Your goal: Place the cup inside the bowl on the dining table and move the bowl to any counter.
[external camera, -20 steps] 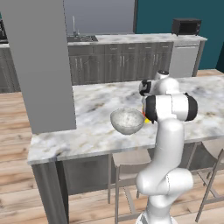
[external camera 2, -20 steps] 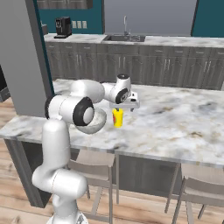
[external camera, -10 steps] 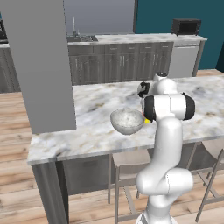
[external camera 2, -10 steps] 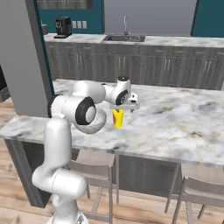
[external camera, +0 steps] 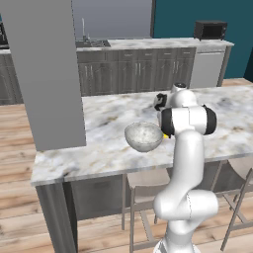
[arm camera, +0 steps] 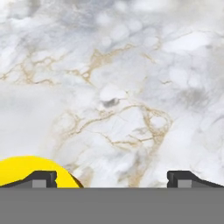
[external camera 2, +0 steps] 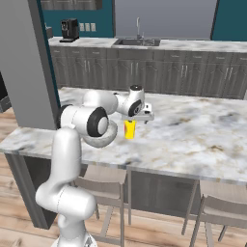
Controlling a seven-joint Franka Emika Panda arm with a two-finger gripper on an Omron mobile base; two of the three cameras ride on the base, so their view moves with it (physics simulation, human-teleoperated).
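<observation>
- The bowl (external camera: 144,136) is the leftmost task item: one speckled grey-white bowl on the marble tabletop (external camera: 99,128), to the left of the hand and nearer the robot's side of the slab. In the right base view it is largely hidden behind the arm's elbow joint.
- The cup (external camera 2: 129,129) comes next: one small yellow cup, standing upright on the tabletop just below the hand. In the hand view its yellow rim (arm camera: 33,168) shows at the lower left corner, right by the left fingertip (arm camera: 41,178).
- The hand (external camera 2: 143,117) hovers just above the cup, pointing down at the marble. Its fingers are spread wide apart and hold nothing; the gap between them shows bare veined marble. Whether the left fingertip touches the cup's rim cannot be told.
- From the left base view the hand (external camera: 159,102) sits beyond the bowl, partly hidden by the arm's own elbow joint.
- Cup and bowl stand close together but apart; the cup is outside the bowl.
- Behind the tabletop runs one long counter (external camera 2: 193,46) over dark grey cabinets.
- Stools (external camera 2: 219,212) are tucked beneath the near edge of the tabletop.
</observation>
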